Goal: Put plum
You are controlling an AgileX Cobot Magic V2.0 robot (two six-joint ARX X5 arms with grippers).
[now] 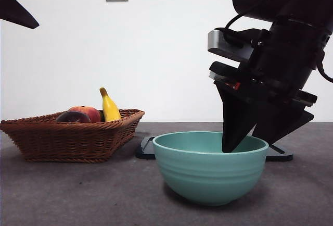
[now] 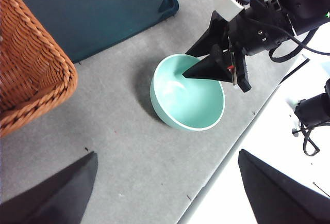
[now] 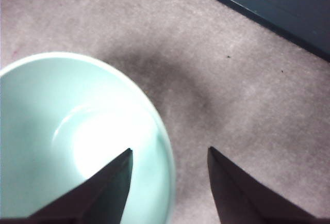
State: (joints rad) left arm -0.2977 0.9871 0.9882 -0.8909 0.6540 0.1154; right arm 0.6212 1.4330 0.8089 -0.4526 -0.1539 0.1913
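The plum (image 1: 72,117), dark maroon and round, lies in the wicker basket (image 1: 67,138) at the left, beside a red-orange apple (image 1: 90,112) and a yellow banana (image 1: 109,107). My right gripper (image 1: 244,140) is open and empty at the teal bowl (image 1: 208,174). One jaw reaches inside the bowl's rim and the other stays outside it, as the right wrist view shows around the right gripper (image 3: 169,150). My left gripper (image 2: 167,154) is open and empty, high above the table at the far left.
A dark mat (image 2: 93,12) lies on the grey table behind the bowl and basket. The waiting left arm shows as a black tip (image 1: 15,10) at the upper left of the front view. The table's edge (image 2: 232,157) runs close past the bowl.
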